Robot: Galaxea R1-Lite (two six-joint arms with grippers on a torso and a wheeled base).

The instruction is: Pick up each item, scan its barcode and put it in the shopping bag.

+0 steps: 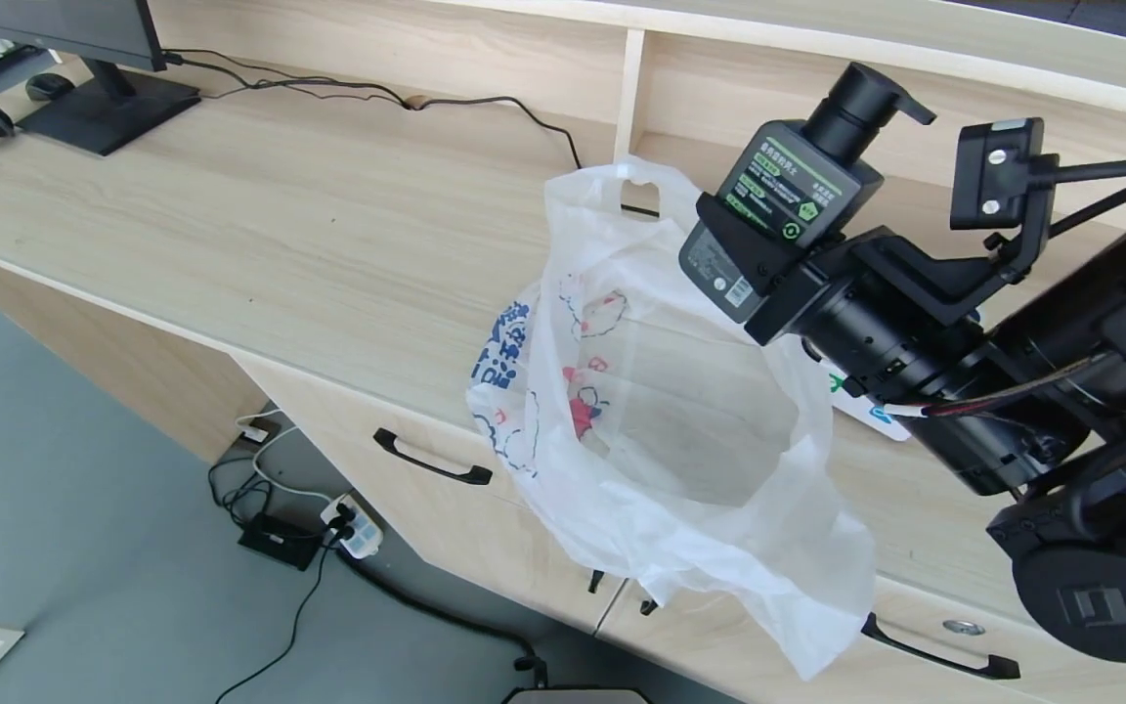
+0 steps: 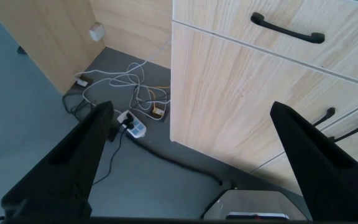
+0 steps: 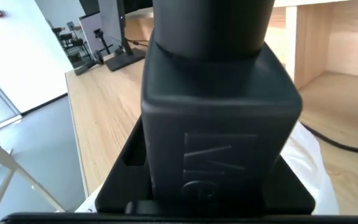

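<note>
Partly, the black pump bottle is hidden: the right gripper clamps its lower half, so part of its body is covered. It hangs tilted above the open mouth of the one white shopping bag, which sits on the wooden counter with its bottom sagging over the front edge. Whether anything lies inside the bag is hard to make out. One white-and-green packet lies on the counter, mostly covered by the right arm. The left gripper is low in front of the drawers, fingers spread wide and holding nothing, above a power strip and loose cables on the floor. One monitor base and one black cable occupy the counter's far side.
</note>
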